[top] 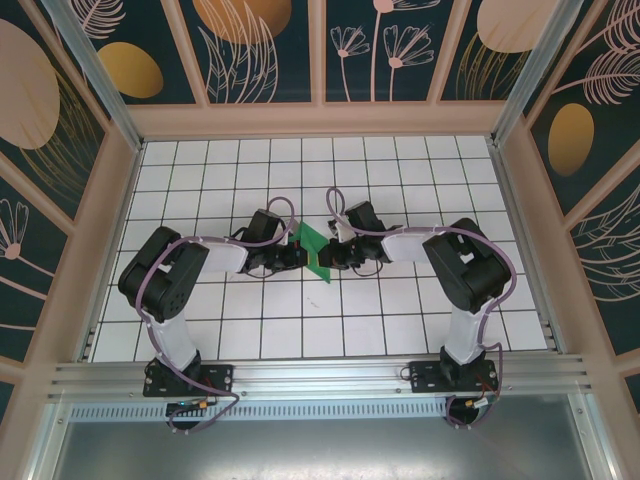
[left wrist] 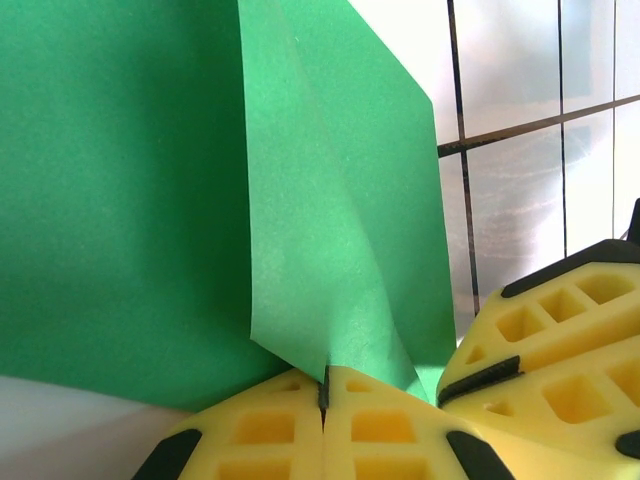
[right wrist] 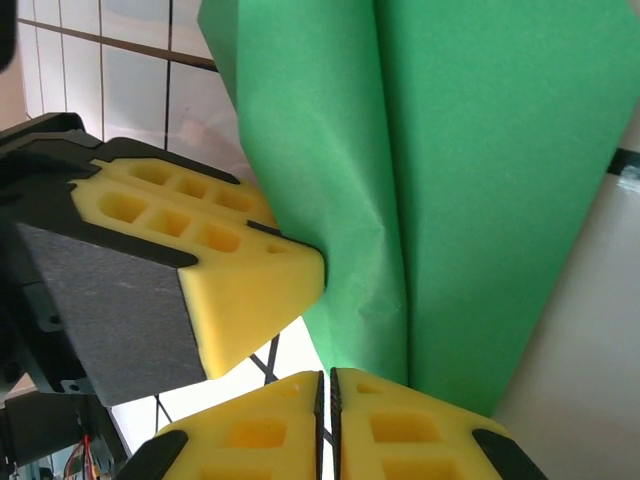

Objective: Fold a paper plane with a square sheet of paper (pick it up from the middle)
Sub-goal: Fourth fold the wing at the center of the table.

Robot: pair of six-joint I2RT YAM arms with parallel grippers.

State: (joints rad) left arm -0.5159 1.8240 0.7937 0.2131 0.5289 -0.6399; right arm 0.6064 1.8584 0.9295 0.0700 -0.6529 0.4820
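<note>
The green sheet of paper, folded into overlapping flaps with long creases, is held off the tiled table between the two arms. My left gripper is shut on its lower edge, with a corner of a flap pinched between the yellow fingers. My right gripper sits just below the paper; its jaws are open to a narrow gap with nothing in it, and the paper's edge runs behind one finger. In the top view the left gripper and right gripper face each other. Whether the fold forms a paper plane I cannot tell.
The white tiled table lies inside a frame of pale posts and patterned walls. In the left wrist view the right gripper's fingers crowd in from the right. In the right wrist view a left finger touches the paper.
</note>
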